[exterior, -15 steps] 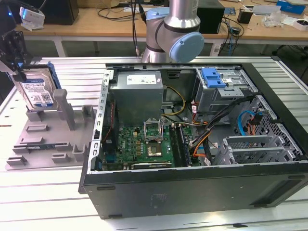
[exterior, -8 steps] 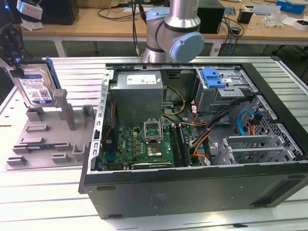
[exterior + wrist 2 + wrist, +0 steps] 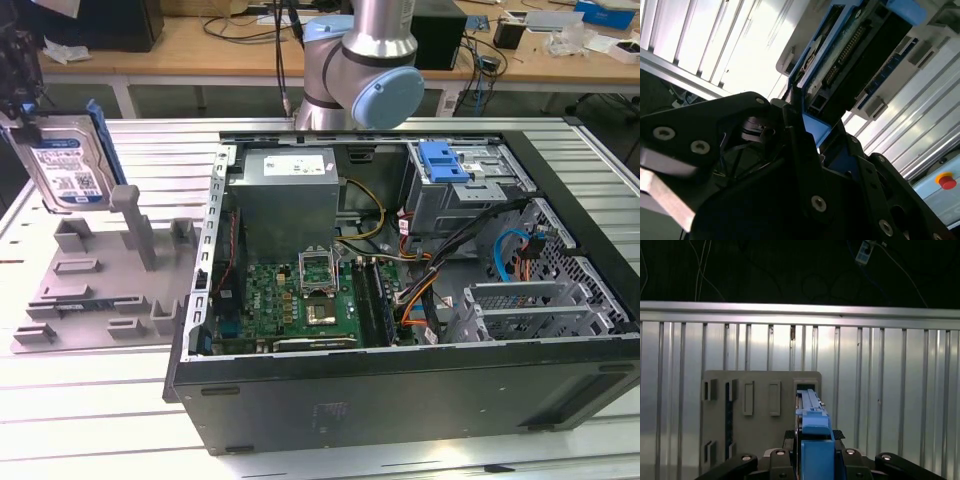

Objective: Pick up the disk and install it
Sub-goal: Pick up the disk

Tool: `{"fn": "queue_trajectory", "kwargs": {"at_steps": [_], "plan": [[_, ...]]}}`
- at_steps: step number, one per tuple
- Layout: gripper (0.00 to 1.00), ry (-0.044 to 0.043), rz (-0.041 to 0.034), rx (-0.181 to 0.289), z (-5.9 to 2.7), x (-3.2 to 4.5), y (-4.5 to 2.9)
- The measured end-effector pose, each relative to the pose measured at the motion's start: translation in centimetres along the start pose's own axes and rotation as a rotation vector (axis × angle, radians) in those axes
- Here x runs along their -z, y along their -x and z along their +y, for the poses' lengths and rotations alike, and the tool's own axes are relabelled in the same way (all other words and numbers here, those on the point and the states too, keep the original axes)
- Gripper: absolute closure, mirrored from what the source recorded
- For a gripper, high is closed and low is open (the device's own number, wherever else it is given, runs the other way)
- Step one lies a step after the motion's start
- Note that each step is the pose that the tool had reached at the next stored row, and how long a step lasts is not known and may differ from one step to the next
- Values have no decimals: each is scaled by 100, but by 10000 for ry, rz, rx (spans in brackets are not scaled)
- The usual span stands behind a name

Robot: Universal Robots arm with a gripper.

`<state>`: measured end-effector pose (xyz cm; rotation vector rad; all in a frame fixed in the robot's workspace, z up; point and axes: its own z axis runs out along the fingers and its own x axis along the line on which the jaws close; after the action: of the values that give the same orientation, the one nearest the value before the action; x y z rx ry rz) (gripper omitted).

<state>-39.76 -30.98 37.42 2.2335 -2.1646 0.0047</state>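
In the exterior view, the disk [image 3: 68,168] stands upright on edge, label facing out, at the exterior view's left. It is above the far corner of the grey tray [image 3: 100,275] and well apart from the open computer case [image 3: 400,300]. It looks clear of the tray's slots, though I cannot be sure. The arm [image 3: 360,60] reaches across behind the case.

In the second wrist view, the gripper [image 3: 812,130] is clamped on the disk's blue carrier frame [image 3: 815,131] at one end. The black fingers [image 3: 799,150] are drawn in narrow and press both sides of the frame. The drive's circuit-board face runs away from them.

In the first wrist view, the disk appears edge-on between the fingers, lined up over a tray slot [image 3: 806,387] on the ribbed aluminium table [image 3: 900,390].

To do this step well, I judge the grip should stay square on the frame. The drive should stay vertical and rise straight, so its lower edge clears the upright posts without scraping.
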Motion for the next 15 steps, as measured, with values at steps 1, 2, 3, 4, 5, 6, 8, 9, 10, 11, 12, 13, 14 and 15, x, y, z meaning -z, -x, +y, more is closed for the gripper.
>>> {"fn": "queue_trajectory", "kwargs": {"at_steps": [1, 2, 3, 4, 5, 6, 8, 9, 10, 11, 12, 13, 14, 15], "plan": [[63, 0, 1, -1, 1, 21, 0], [63, 0, 1, 0, 1, 44, -1], [63, 0, 0, -1, 2, 65, -1], [63, 0, 0, -1, 2, 89, -2], [63, -1, 0, -1, 2, 111, -3], [63, 0, 0, 0, 3, 146, -3], [63, 0, 0, 0, 4, 198, -5], [63, 0, 0, 0, 4, 221, -5], [63, -1, 0, 0, 4, 241, -6], [63, 0, 1, -1, 5, 271, -6], [63, 0, 0, 0, 6, 294, -7], [63, 0, 1, 0, 6, 313, -8], [63, 0, 0, 0, 6, 335, -8], [63, 0, 1, -1, 7, 383, -9]]}}
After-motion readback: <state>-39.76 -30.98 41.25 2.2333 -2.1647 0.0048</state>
